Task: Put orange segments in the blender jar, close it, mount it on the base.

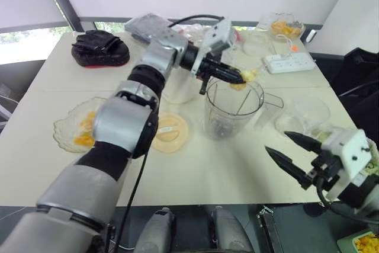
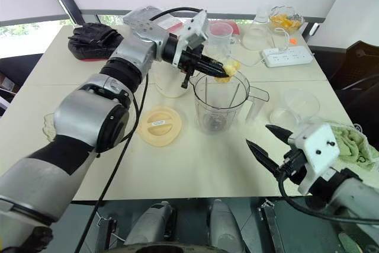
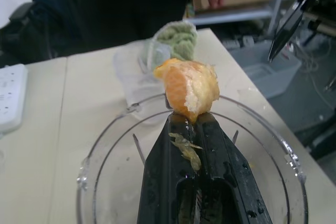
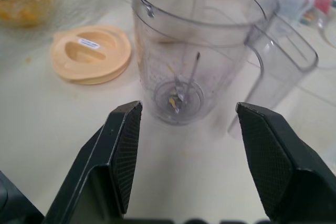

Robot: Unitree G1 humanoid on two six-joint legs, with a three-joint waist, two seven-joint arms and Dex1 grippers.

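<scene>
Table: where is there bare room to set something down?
Bare: the near strip of the table between the yellow lid, blender jar and right claw. Crowded: the far edge around the power strip.

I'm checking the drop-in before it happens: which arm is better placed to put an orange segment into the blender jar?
Left. The left gripper has its jaws shut on an orange segment above the open mouth of the blender jar. The right gripper hangs open and empty, apart from the jar.
</scene>
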